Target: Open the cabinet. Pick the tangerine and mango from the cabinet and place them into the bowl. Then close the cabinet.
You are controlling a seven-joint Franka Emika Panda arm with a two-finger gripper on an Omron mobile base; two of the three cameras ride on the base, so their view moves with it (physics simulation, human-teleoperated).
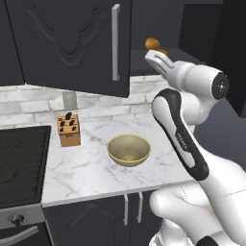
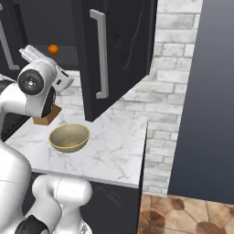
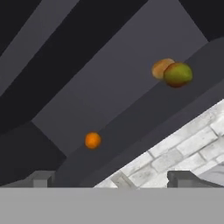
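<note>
The gripper (image 3: 111, 179) is spread wide and holds nothing, pointing up into the open cabinet (image 1: 77, 43). The tangerine (image 3: 92, 140) sits on the cabinet shelf, nearer the gripper's line; the mango (image 3: 177, 74) lies farther along the same shelf, touching a duller brownish-orange fruit (image 3: 161, 68) behind it. The bowl (image 1: 129, 150) waits below the cabinet on the marble counter (image 1: 86, 178), beside the knife block (image 1: 68, 129).

The likely risk: the round tangerine rolls deeper into the cabinet if one fingertip nudges it first, or the arm clips a swung-out door.

The hand view shows all three fruits; the right base view shows the tangerine alone of the three, yet reveals the door hanging over the counter.
</note>
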